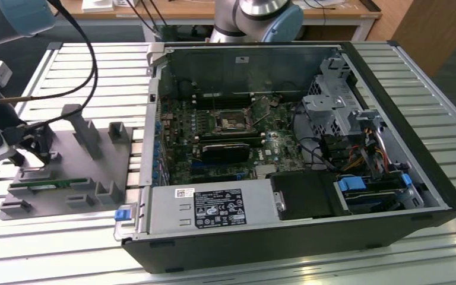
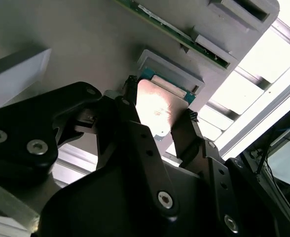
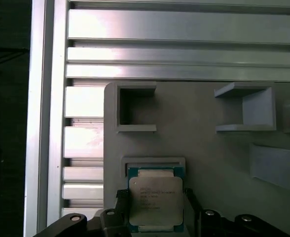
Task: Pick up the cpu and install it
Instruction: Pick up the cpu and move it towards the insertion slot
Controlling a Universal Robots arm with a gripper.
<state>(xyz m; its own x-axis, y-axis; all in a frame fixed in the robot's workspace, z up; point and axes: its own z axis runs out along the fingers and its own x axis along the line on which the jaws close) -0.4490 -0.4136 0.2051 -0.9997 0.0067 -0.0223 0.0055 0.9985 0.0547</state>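
Pincer point(image 3: 155, 195) closed down over the small flat square cpu point(image 3: 156, 200) with its silver-grey metal top and green rim: in both wrist views one black finger point(image 2: 130, 106) lies against each of two opposite edges, so I judge it clamped on the chip, taking it by the sides to leave the printed lid and the underside untouched. The cpu sits flat in a shallow square pocket of the grey plastic fixture tray point(image 3: 209, 158), whose low raised lip keeps it squared up for the grasp.

In the exterior view the pincer point(image 1: 34, 155) hangs over that tray at the view's left, on the slatted aluminium counter point(image 1: 54, 237). A long thin green memory stick point(image 1: 50, 184) lies in its own slot close by. Well apart, towards the view's right, the open black computer case point(image 1: 442, 196) lies on its side with the dark metal-framed motherboard socket point(image 1: 232, 123) facing up and bare.
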